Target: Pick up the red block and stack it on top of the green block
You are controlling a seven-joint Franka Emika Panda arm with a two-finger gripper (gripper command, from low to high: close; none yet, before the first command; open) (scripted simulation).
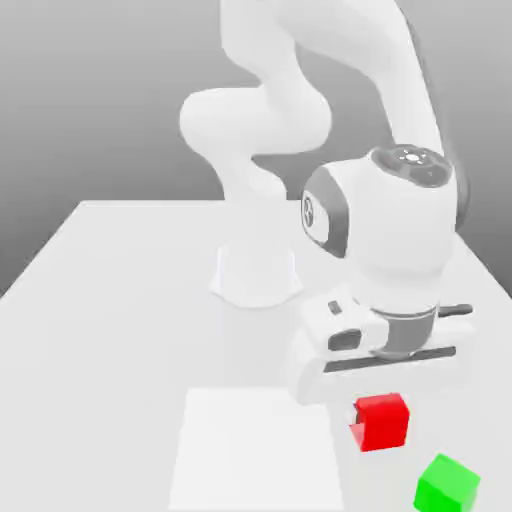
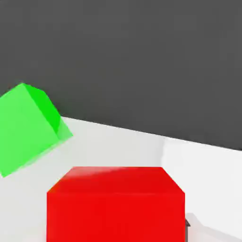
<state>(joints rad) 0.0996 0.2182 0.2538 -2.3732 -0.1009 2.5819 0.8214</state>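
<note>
In the exterior view, the table [image 1: 120, 340] spreads before you; the arm's base [image 1: 256, 275] stands toward its back, left of both blocks; a flat square patch [image 1: 255, 450] lies on the table in front of the base, at the lower centre; to the patch's right is the pick-up block [image 1: 382, 422], directly below the pincer's housing [image 1: 385, 360]; farther right and nearer to you sits the base block [image 1: 446, 486], apart from the pick-up block; the arm reaches over from behind, toward the view's right.
</note>
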